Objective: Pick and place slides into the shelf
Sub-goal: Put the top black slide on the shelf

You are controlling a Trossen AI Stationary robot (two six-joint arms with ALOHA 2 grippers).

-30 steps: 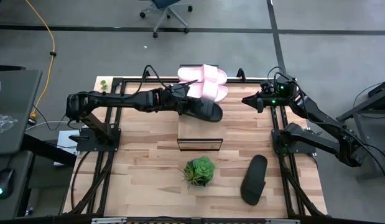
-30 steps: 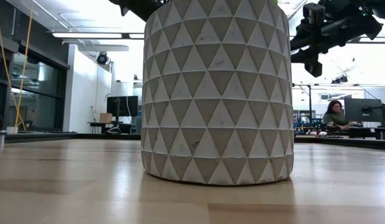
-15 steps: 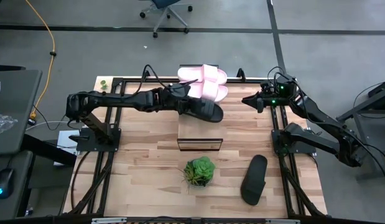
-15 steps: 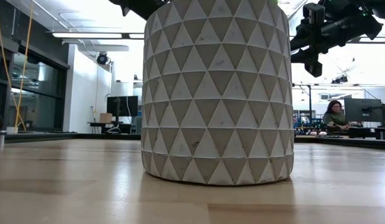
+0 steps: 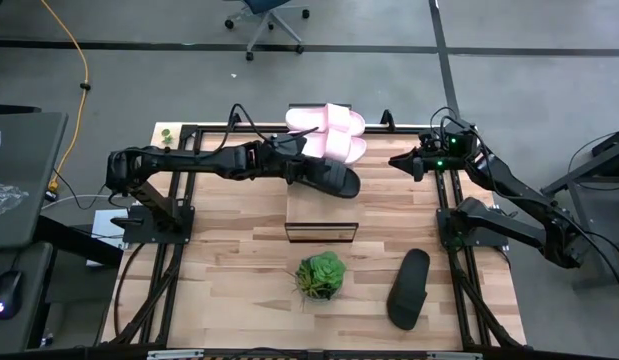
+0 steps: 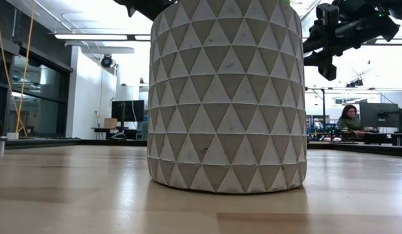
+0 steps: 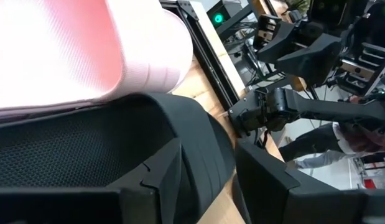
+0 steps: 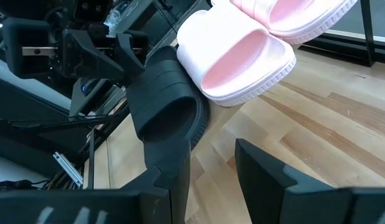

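My left gripper reaches from the table's left to a black slide and is shut on it, at the far end of the light-wood shelf. Two pale pink slides lie side by side just beyond it, near the table's far edge. The nearer pink one overlaps the black slide. A second black slide lies sole-up on the table's near right. My right gripper hovers open, right of the slides, fingers apart. My left gripper holds the black slide by its broad strap. One finger is inside the strap over the mesh footbed, the other outside it. The fingers come about level from the table's left. The slide sits tilted against the pink slide; its underside is hidden.
A green plant in a white triangle-patterned pot stands near the shelf's near end and fills the low view. Dark frame rails run along the table's left and right sides. A person sits far off in the room.
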